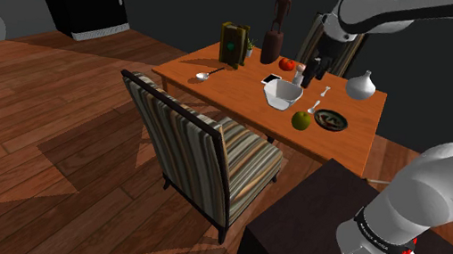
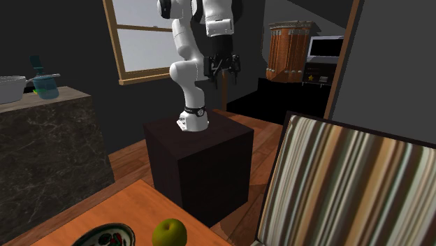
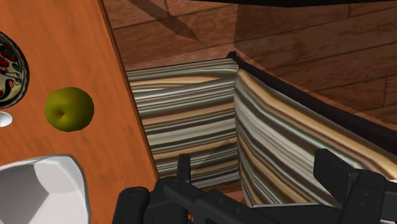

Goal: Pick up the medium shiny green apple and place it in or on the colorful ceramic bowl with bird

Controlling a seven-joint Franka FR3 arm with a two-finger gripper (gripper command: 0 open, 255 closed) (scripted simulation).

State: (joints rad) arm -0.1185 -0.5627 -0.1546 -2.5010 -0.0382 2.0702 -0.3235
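So the gripper (image 3: 257, 173) is hanging over the striped chair (image 3: 191, 121), not over the table (image 3: 70, 38) — its two black fingers (image 3: 184, 167) are spread wide apart, with nothing clasped between them, just the chair seat showing in the gap. The green apple (image 3: 69, 109) sits on the orange wooden table, close to the edge nearest the chair, with its stem dimple facing up. It's between the colourful bowl (image 3: 11, 67) and a plain white bowl (image 3: 41, 191), touching neither.

In the shoulder view the apple is just to the left of the colourful bowl on the table's near side, and the white bowl is a little farther back. A spoon (image 1: 207, 74) lies toward that view's left end of the table. A red round fruit (image 1: 287, 64), a white vase (image 1: 360, 85) and a tall dark figurine (image 1: 276, 25) stand along the far side.

In the second exterior view the arm (image 2: 183, 70) rises from its dark box stand (image 2: 202, 168), well apart from the apple — the hand points down with the fingers parted.
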